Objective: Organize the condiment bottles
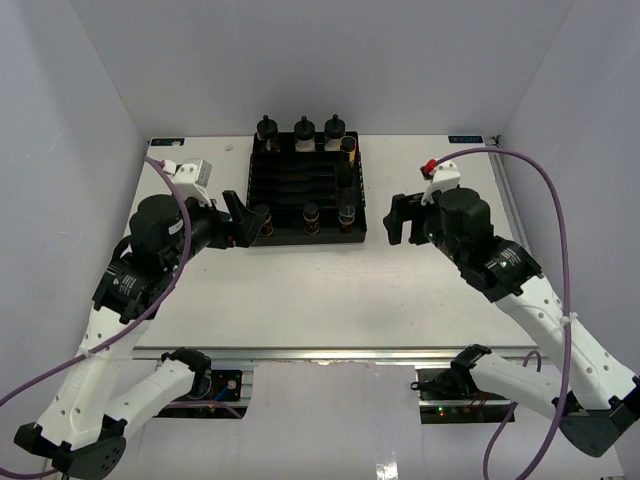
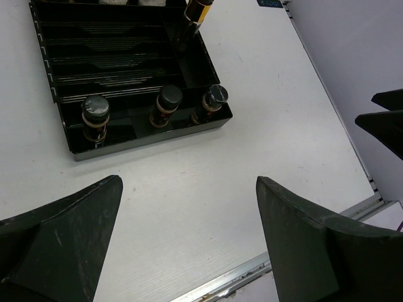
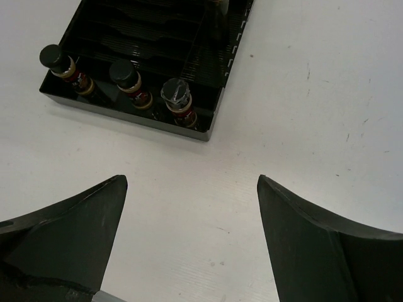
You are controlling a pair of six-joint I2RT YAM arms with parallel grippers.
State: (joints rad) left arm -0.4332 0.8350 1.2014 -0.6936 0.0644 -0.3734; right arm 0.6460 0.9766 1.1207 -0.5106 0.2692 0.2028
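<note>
In the top view the black slotted tray holds the condiment bottles. Three squat ones with black knobbed caps line its back row, and a yellow-banded jar stands at the back right. Three slim dark jars stand in the front row; the rightmost one has a shiny cap. My left gripper is open and empty over bare table by the tray's front left corner. My right gripper is open and empty to the right of the tray.
White walls enclose the table on the left, back and right. A metal rail runs along the near edge. The right arm's fingers show at the right edge of the left wrist view. The tray's middle slots hold nothing.
</note>
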